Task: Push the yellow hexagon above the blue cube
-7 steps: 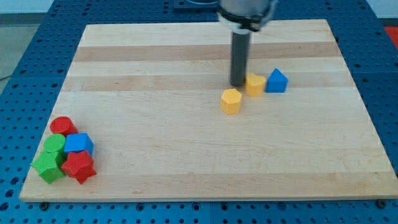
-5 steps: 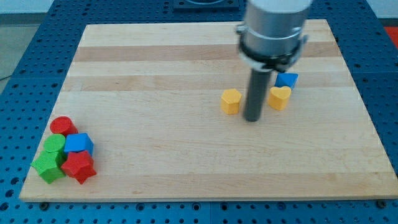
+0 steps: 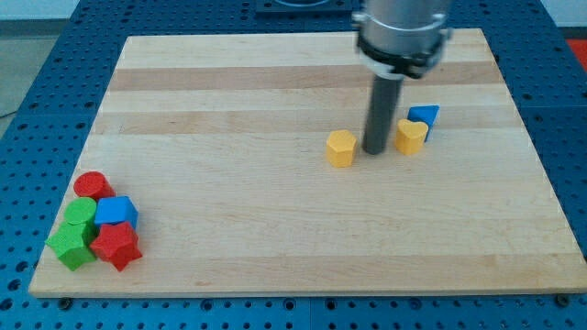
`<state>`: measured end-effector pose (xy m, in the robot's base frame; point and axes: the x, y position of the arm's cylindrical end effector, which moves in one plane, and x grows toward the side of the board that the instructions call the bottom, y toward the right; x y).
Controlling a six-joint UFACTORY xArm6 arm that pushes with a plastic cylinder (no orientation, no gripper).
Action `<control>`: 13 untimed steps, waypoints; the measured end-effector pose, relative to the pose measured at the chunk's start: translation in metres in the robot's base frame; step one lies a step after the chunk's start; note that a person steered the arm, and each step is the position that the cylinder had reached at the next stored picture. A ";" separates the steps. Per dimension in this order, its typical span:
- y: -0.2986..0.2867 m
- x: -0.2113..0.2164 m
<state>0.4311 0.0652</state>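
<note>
We are bringing my tip (image 3: 375,150), a bare rod with no jaws, back between the yellow hexagon (image 3: 341,148) and yellow heart (image 3: 411,136), so the hexagon is still waiting far from the blue cube (image 3: 116,211).

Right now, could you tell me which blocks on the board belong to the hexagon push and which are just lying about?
Part of the job:
- yellow hexagon
- blue cube, in the cluster at the view's bottom left
- my tip, just right of the hexagon

Lying about:
- yellow heart
- blue block behind it
- red cylinder
- red star
- two green blocks
</note>
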 end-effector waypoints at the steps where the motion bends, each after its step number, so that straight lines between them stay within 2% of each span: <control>1: -0.069 0.000; 2: -0.129 0.028; 3: -0.116 0.027; 4: -0.050 0.019; 5: -0.038 0.041; 6: -0.070 0.061; 7: -0.146 0.061; 8: -0.170 0.060; 9: -0.117 0.037; 10: -0.133 0.030; 11: -0.182 0.043; 13: -0.178 0.058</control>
<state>0.4889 -0.1128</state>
